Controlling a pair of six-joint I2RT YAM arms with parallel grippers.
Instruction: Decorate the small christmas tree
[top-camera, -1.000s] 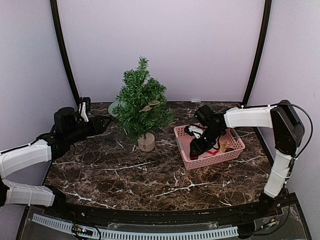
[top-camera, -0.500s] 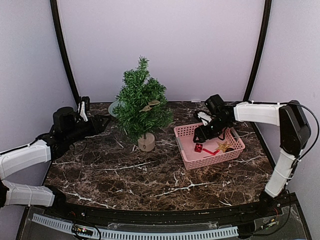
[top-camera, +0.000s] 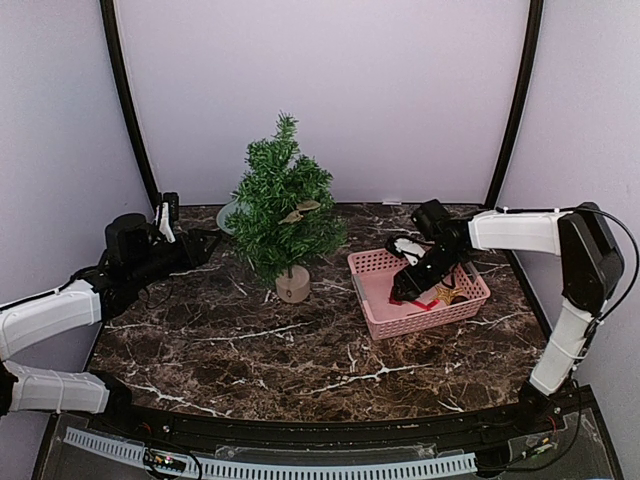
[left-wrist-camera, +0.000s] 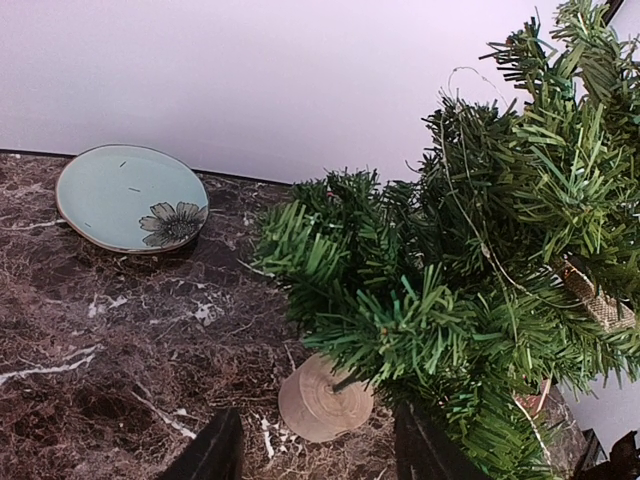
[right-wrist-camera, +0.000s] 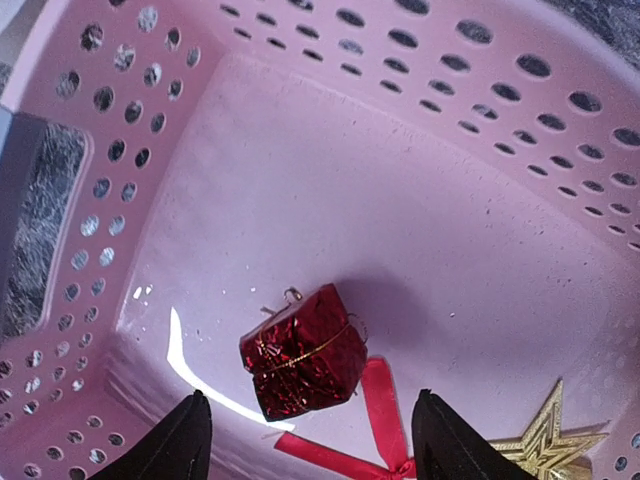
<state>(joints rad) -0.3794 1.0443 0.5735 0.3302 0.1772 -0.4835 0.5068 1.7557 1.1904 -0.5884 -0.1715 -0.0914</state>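
1. The left gripper (top-camera: 200, 243) is held well above the far left of the marble table (top-camera: 250, 350) and points toward the tree. Its fingers are parted and hold nothing.
2. A pale blue-green plate (left-wrist-camera: 120, 195) with a dark flower print lies flat by the back wall, behind and to the left of the tree. From above, the branches hide most of it.
3. The small christmas tree (top-camera: 283, 210) stands upright at the back centre of the table, between the left gripper and the basket. It rests on a tan round base (left-wrist-camera: 320, 400). Its low branches overhang that base and spread out toward the left gripper, screening the trunk.
4. A tan burlap-looking ornament (top-camera: 300, 212) sits among the branches on the tree's right side, about halfway up.
5. The pink basket (top-camera: 420, 322), with walls full of holes, sits to the right of the tree, near the base but apart from it.
6. On the basket floor lie a shiny red gift box (right-wrist-camera: 300, 350) tied with gold cord, a red ribbon (right-wrist-camera: 380, 410) just beside it, and a gold star (right-wrist-camera: 550, 440) toward the corner.
7. The right gripper (right-wrist-camera: 315, 440) reaches down into the basket with its fingers spread wide. It grips nothing, and the red box lies beyond the gap between the tips. From above, this arm covers part of the basket's contents
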